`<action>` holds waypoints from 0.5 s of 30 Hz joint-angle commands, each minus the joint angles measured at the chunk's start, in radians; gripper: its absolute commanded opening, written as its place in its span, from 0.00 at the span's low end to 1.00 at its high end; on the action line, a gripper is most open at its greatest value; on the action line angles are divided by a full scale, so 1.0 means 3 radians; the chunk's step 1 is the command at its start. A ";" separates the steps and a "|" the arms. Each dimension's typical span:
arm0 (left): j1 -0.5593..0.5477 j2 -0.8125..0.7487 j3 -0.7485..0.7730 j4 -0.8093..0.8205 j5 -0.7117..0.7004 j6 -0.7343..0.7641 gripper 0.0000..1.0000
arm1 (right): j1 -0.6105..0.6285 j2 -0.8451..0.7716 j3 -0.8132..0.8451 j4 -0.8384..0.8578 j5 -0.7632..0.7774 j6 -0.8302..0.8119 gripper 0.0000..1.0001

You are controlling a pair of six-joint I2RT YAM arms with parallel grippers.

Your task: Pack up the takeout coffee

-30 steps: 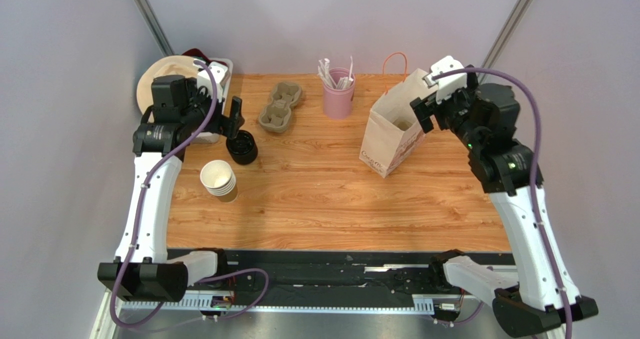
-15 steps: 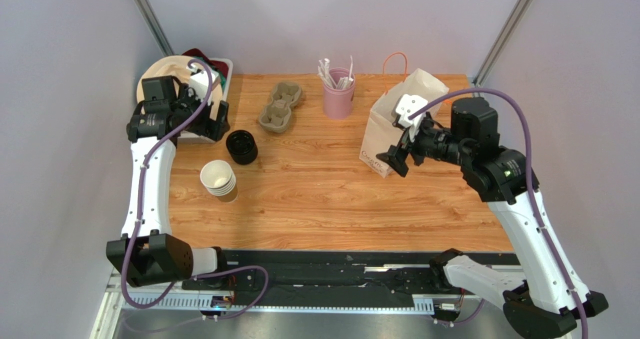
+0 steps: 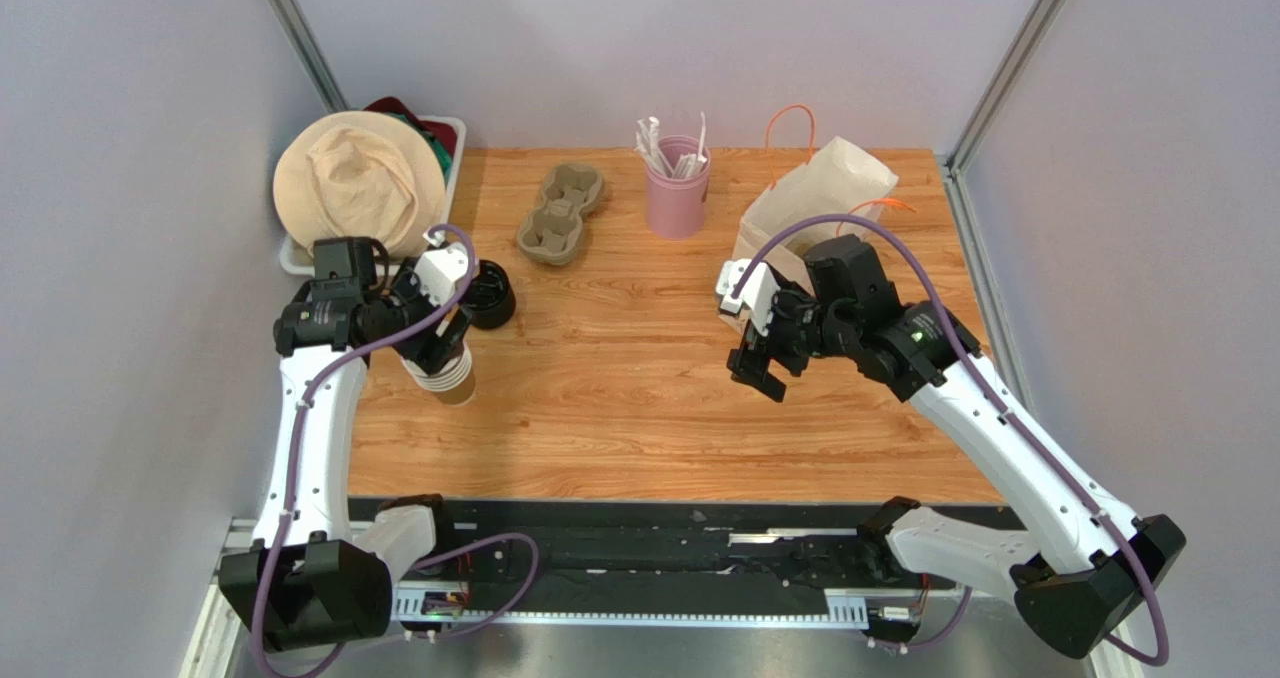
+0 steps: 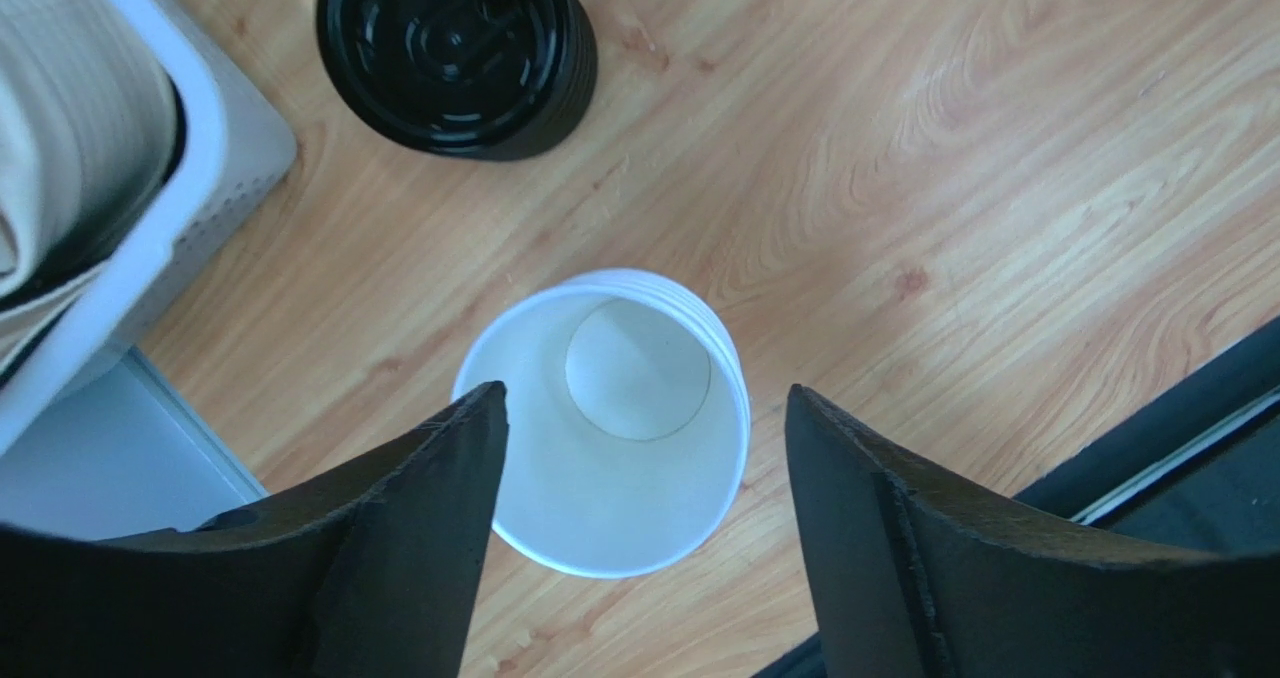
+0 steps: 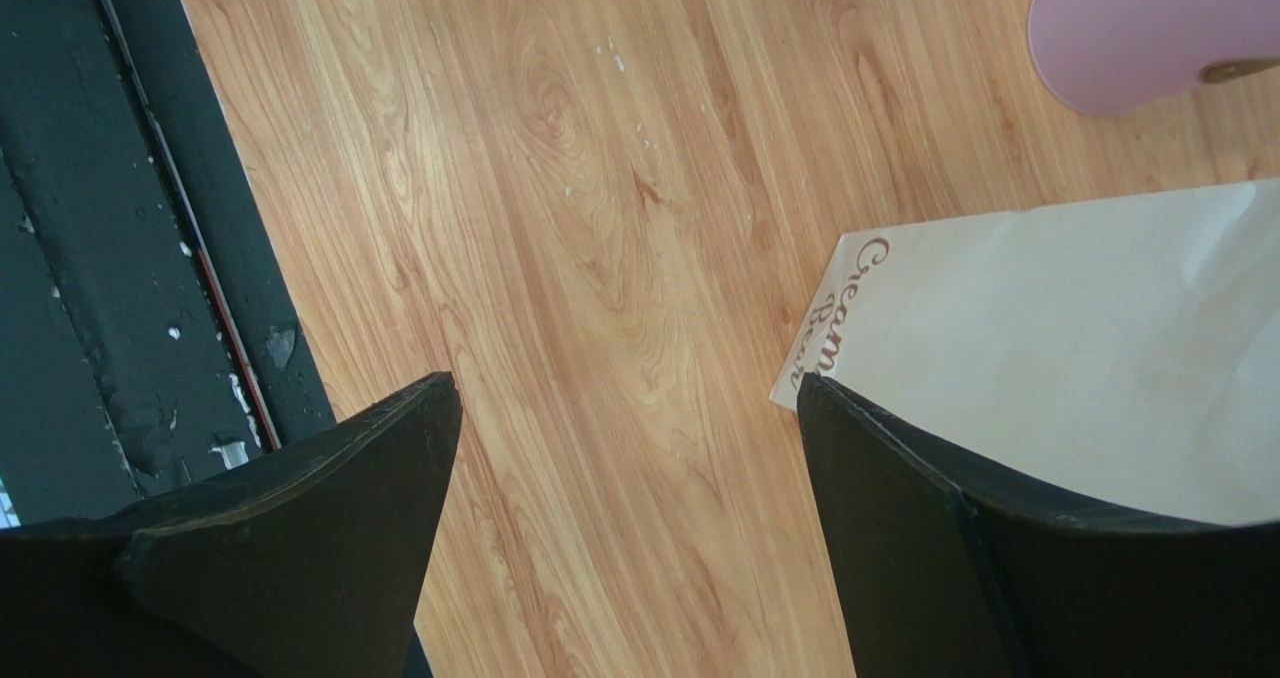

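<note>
Left pincer: I've got the left gripper point(image 4: 643, 408) tilted above the cup stack point(image 3: 451, 384), fingers spread, one either side of the rim.
Takeout coffee: I can't pick out a cup standing by itself. The one I'm watching is the top cup point(image 4: 631, 371), white inside and nested in the stack at the near-left part of the table point(image 3: 646, 408).
Contact: from the wrist view I can't tell whether either finger touches the rim.
Black lid point(image 4: 451, 41): just beyond the stack, apart from it.
Right pincer: right gripper point(image 5: 624, 393) is spread wide over bare wood, nothing between the fingers.
Paper bag point(image 5: 1052, 333): printed face in my right wrist view, its corner by the right-hand finger.
Pink cup point(image 3: 678, 198): far edge, white sticks in it.
Cup carrier point(image 3: 561, 213): left of the pink cup.
Hat point(image 3: 361, 183): sitting on the white bin point(image 3: 455, 135) at the far-left corner.
</note>
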 commanded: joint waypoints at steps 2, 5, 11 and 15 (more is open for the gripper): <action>0.0004 -0.0106 -0.0095 -0.0138 -0.0089 0.0346 0.75 | 0.0020 -0.0025 -0.0058 0.0278 0.0131 -0.0073 0.88; -0.0001 -0.0075 -0.0100 -0.0179 -0.0074 0.0356 0.70 | 0.0025 -0.0025 -0.0048 0.0288 0.0131 -0.0052 0.88; 0.0004 0.0037 -0.0100 -0.0312 -0.0008 0.0422 0.61 | 0.0020 -0.0020 -0.0073 0.0308 0.0146 -0.0032 0.88; -0.0001 0.0088 -0.0141 -0.0393 0.0008 0.0468 0.60 | 0.0020 -0.0030 -0.0104 0.0334 0.0161 -0.0032 0.89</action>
